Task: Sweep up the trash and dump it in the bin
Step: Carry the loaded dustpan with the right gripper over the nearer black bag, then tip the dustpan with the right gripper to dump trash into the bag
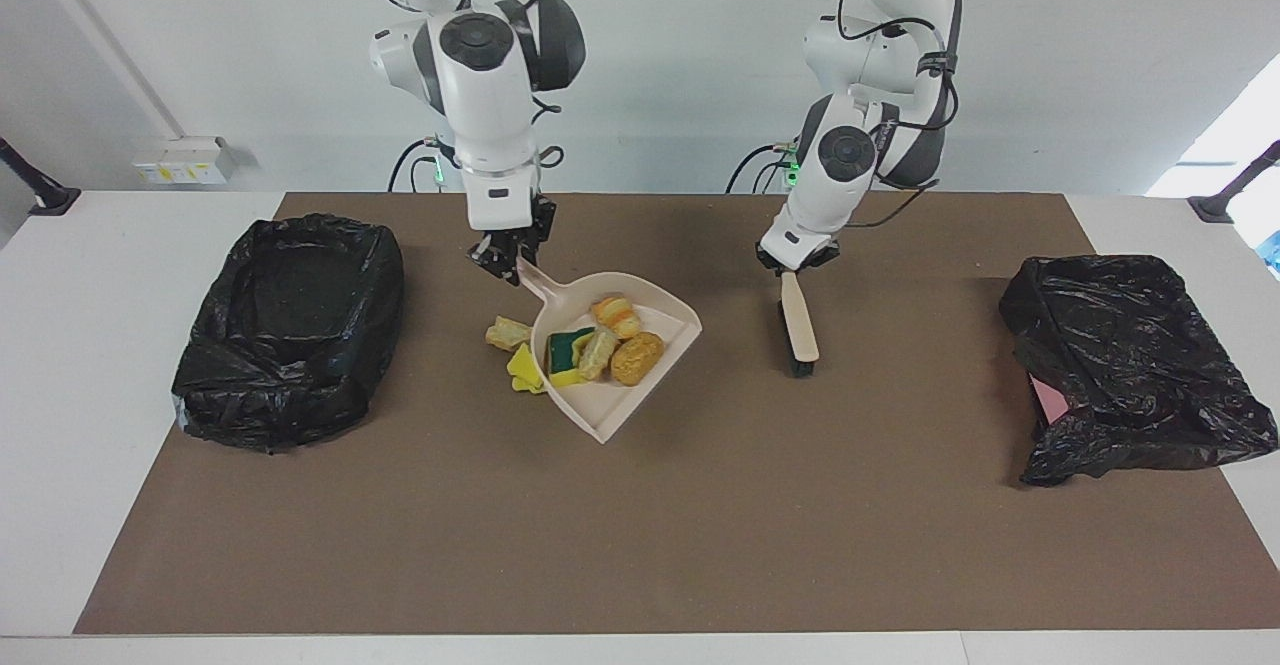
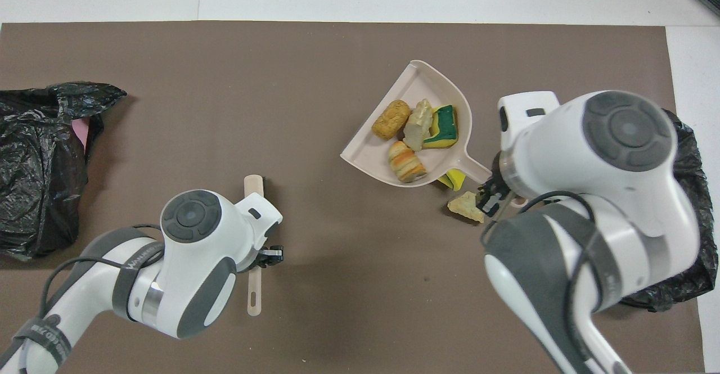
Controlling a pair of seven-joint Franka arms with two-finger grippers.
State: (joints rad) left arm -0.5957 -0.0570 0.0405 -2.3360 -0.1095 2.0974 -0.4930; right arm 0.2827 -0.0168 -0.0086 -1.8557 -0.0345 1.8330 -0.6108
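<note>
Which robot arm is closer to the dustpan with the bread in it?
The right one. Its end effector is at the dustpan handle, apparently gripping it. The left end effector is at the brush handle, toward the left arm's end of the table.

Smooth beige plastic dustpan (image 1: 640, 385), faintly glossy. Crinkled, shiny black plastic bag over the bin (image 1: 290, 330) at frame left. Matt brown paper-like mat (image 1: 640, 545). Porous yellow sponge pieces (image 1: 524, 370); rough tan bread-like lumps (image 1: 637, 358).

Robotics lab, two white arms at a mat-covered table (image 1: 640, 565), bare white walls, cabling
</note>
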